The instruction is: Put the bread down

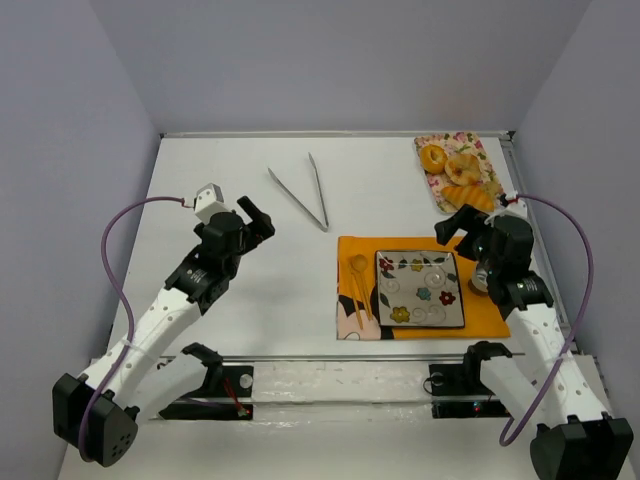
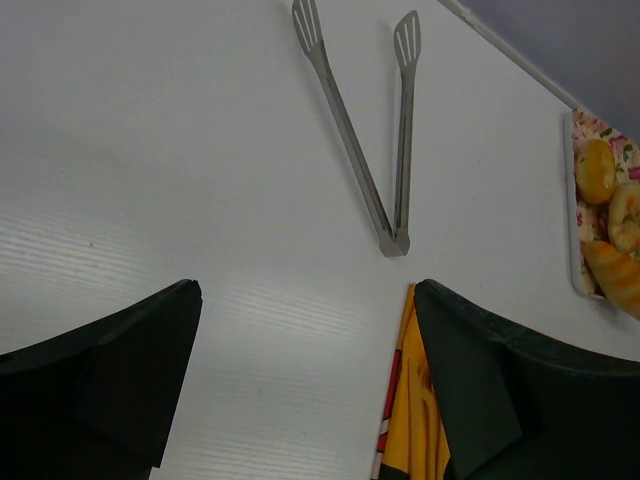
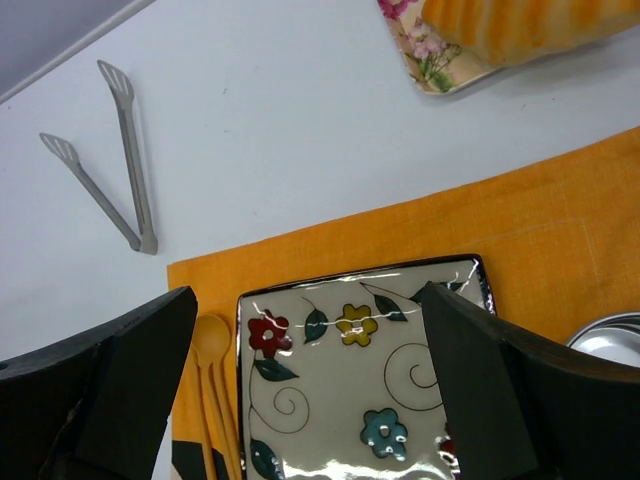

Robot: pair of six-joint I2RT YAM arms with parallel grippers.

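Right gripper (image 3: 308, 292) raised near plate (image 3: 330, 385), jaws wide; left gripper (image 2: 305, 287) likewise over table (image 2: 150, 150)

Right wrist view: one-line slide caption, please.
Open right pincer frames the floral plate on its orange mat, tongs beyond.

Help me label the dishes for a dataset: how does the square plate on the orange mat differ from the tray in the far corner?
The plate is bare; the tray holds a croissant and a bun. The plate lies on the orange mat; the tray lies on the white table. The plate has a dark rim and sparse flowers; the tray's print is dense and pink. Both are flowered.
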